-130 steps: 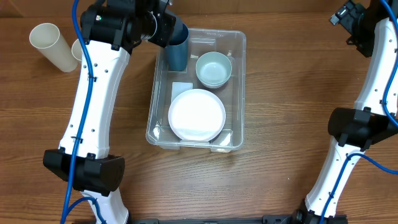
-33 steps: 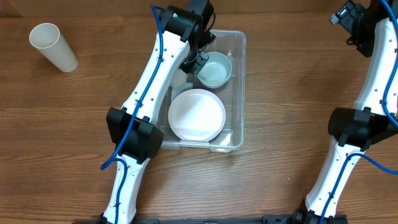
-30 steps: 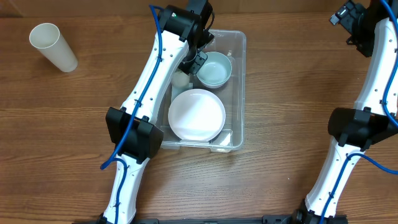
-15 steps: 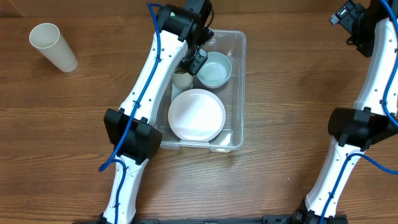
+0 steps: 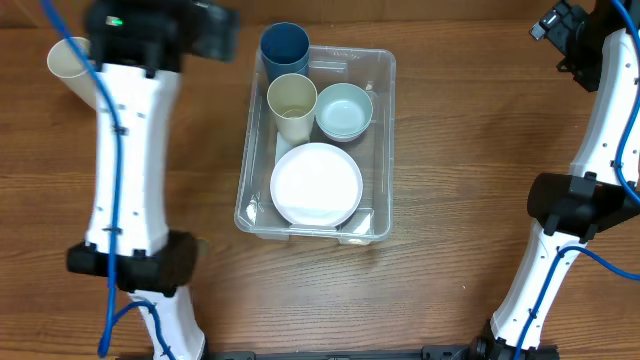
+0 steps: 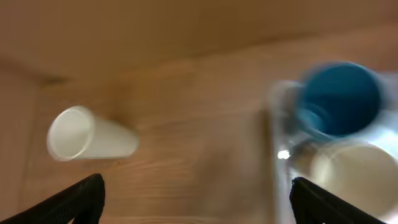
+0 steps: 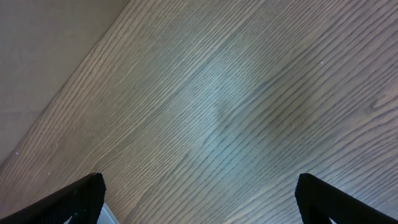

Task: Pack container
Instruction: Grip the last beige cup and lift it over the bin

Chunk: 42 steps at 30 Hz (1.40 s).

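Container (image 5: 384, 120): clear plastic bin, sits on the wooden table (image 5: 480, 200) at mid-table, slightly left of centre between the two arms, long side running away from the robot.

Contents, four items:
- white plate (image 5: 316, 185) lies flat in the near half.
- pale green bowl (image 5: 344, 110) is upright in the far half, right side, just beyond the plate.
- cream cup (image 5: 292, 100) is upright, mouth up, immediately left of the bowl.
- dark blue cup (image 5: 284, 50) is upright at the far-left corner, just beyond the cream cup. From above it overlaps the bin's far rim.

Outside the bin: white cup (image 5: 70, 60) stands upright on the table at far left, well apart from the bin, partly hidden by the left arm (image 5: 125, 180).

Left gripper (image 6: 199, 205): fingers spread wide, one at each lower corner of the wrist view, nothing between them. It hangs above bare wood between the upright white cup and the bin's far-left corner. Both left-arm views are motion-blurred, so fine detail is unreadable.

Right gripper (image 7: 199, 199): fingers spread wide, nothing between them. It is at the far-right corner of the table, well away from the bin, over bare wood grain.
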Motion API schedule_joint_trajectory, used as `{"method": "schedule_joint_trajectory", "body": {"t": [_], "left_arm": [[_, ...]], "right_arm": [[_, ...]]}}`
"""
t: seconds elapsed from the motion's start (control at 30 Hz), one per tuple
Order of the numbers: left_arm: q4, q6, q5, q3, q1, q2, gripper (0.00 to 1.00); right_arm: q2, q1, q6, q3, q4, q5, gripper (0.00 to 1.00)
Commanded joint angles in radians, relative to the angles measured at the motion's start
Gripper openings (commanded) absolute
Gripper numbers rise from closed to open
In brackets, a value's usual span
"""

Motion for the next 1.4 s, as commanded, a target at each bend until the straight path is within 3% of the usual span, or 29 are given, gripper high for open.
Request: {"method": "schedule_joint_trajectory", "body": {"t": [0.0,0.33,0.4,0.57,0.6,0.67,0.87,0.9,0.93,0.97,1.0,1.07,1.27,1.37], "left_arm": [[0.068,-0.073,0.044,0.013,0.183,0.061,0.97],[0.269,-0.072,0.082,0.013,0.405,0.361,1.00],[0.273,-0.071,0.158,0.013,0.431,0.406,1.00],[0.233,-0.071,0.154,0.013,0.448,0.436,0.99],[0.228,-0.071,0.154,0.012,0.452,0.441,0.96],[0.219,-0.071,0.154,0.000,0.454,0.444,0.74],[0.244,-0.071,0.154,-0.110,0.466,0.444,0.72],[0.256,-0.071,0.154,-0.136,0.470,0.444,0.67],[0.265,-0.071,0.154,-0.158,0.473,0.444,0.46],[0.272,-0.071,0.154,-0.169,0.476,0.444,0.16],[0.274,-0.076,0.162,-0.169,0.478,0.444,0.04],[0.272,-0.076,0.213,-0.156,0.477,0.443,0.04],[0.195,-0.057,0.718,0.013,0.446,0.389,0.04],[0.174,-0.052,0.858,0.090,0.396,0.315,0.04]], "right_arm": [[-0.035,0.002,0.008,0.025,0.003,0.006,1.00],[-0.035,0.002,0.008,0.025,0.003,0.006,1.00],[-0.035,0.002,0.008,0.025,0.003,0.006,1.00],[-0.035,0.002,0.008,0.025,0.003,0.006,1.00],[-0.035,0.002,0.008,0.025,0.003,0.006,1.00],[-0.035,0.002,0.008,0.025,0.003,0.006,1.00],[-0.035,0.002,0.008,0.025,0.003,0.006,1.00],[-0.035,0.002,0.008,0.026,0.003,0.006,1.00],[-0.035,0.002,0.008,0.025,0.003,0.006,1.00],[-0.035,0.002,0.008,0.025,0.003,0.006,1.00],[-0.035,0.002,0.008,0.025,0.003,0.006,1.00],[-0.035,0.002,0.008,0.025,0.003,0.006,1.00],[-0.035,0.002,0.008,0.025,0.003,0.006,1.00],[-0.035,0.002,0.008,0.025,0.003,0.006,1.00]]}}
